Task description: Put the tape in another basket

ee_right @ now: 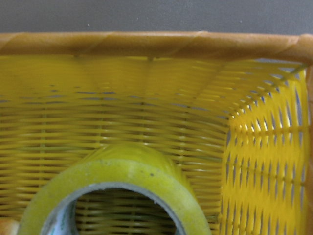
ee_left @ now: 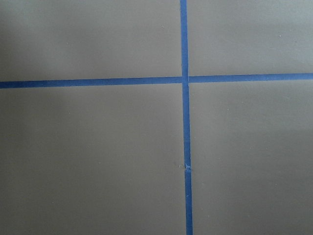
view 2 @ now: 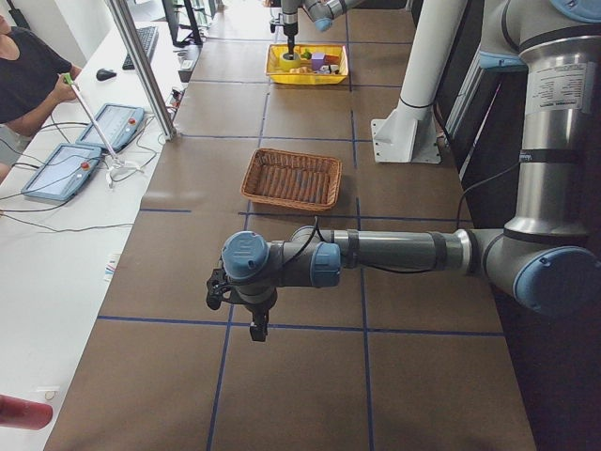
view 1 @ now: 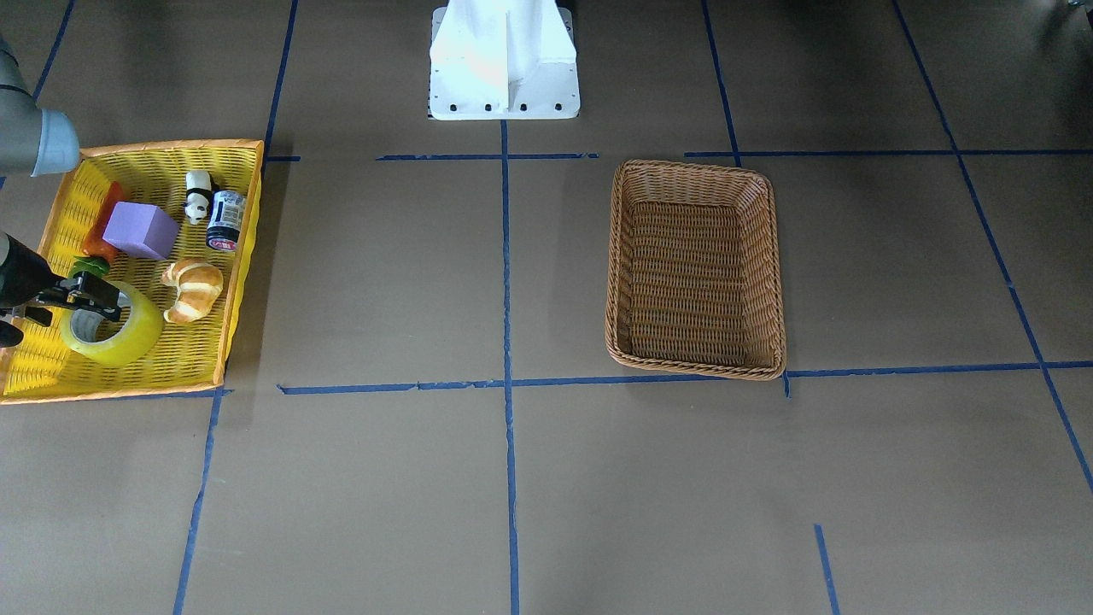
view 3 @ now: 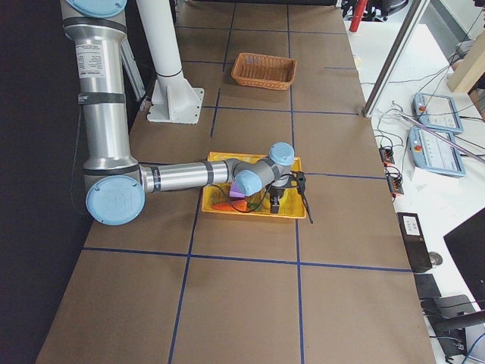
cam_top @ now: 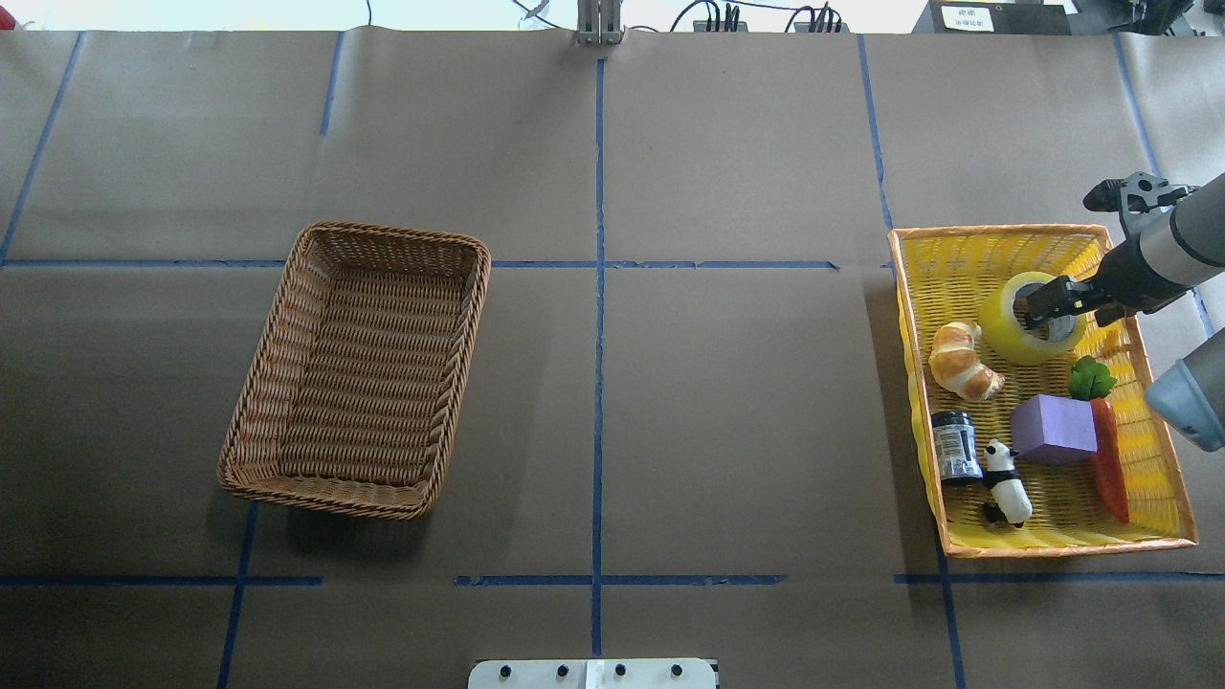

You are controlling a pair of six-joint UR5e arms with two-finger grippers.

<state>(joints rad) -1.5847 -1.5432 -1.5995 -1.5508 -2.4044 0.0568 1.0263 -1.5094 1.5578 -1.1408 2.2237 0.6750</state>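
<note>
The tape (cam_top: 1016, 330), a wide yellow roll with a grey core, lies in the far part of the shallow yellow tray (cam_top: 995, 247). It also shows in the front-facing view (view 1: 119, 335) and close up in the right wrist view (ee_right: 122, 171). My right gripper (cam_top: 1045, 308) reaches over it from the right, with its fingers (view 1: 109, 304) spread wide at the roll's wall by the core. It is open over the tape, which rests in the tray. The brown wicker basket (cam_top: 287, 316) stands empty on the left half. My left gripper (view 2: 254, 319) hangs over bare table; I cannot tell whether it is open or shut.
The yellow tray also holds a croissant (cam_top: 962, 362), a purple block (cam_top: 1053, 429), a toy carrot (cam_top: 1108, 459), a small dark jar (cam_top: 955, 448) and a panda figure (cam_top: 1007, 483). Blue tape lines cross the brown table. The robot's white base (view 1: 504, 60) stands between the baskets.
</note>
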